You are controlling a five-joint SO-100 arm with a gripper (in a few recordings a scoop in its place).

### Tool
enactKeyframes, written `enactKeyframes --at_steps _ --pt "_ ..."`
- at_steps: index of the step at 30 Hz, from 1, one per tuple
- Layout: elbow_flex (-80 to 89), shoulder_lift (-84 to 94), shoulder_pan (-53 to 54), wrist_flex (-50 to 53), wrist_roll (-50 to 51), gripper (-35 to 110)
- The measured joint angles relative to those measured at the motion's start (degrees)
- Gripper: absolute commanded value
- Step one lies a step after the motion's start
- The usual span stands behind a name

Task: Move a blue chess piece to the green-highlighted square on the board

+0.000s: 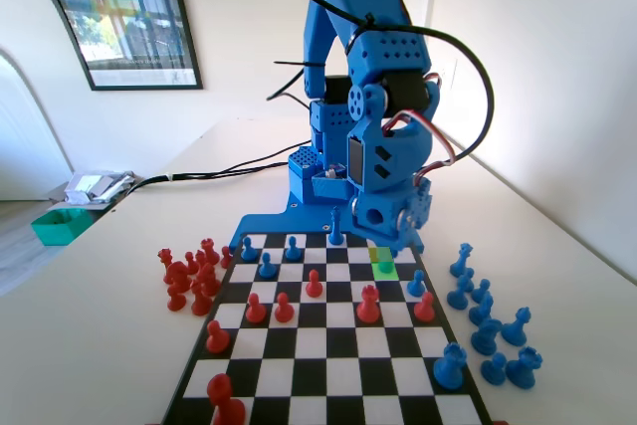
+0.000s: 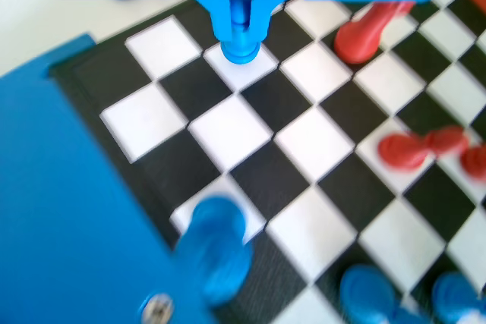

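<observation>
**Pawn set down at the green square**

On the flat black-and-white checkered board (image 1: pixel 328 345), near its far right edge, the small blue plastic pawn (image 2: pixel 240 34) stands on the bright green-highlighted square (image 1: pixel 384 269). The two-finger tool (image 2: pixel 241 13) closes round it, base touching the square. Opening unevenly could tip it toward the neighbouring blue piece (image 1: pixel 416 284).

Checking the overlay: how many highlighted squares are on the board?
2: the green-highlighted square near the board's right edge, fixed view; a yellow-green square just beyond it.
</observation>
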Motion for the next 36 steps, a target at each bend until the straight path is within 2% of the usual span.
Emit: enactKeyframes --at_steps 13,27,31,36 --pt "4.2 0.0 0.4 -7.9 -2.0 10" --pt "4.5 0.0 0.4 -9.5 -2.0 11" --pt "3.0 0.7 0.4 -6.1 -1.1 11" --pt "-2.1 3.8 0.3 3.1 0.8 7"
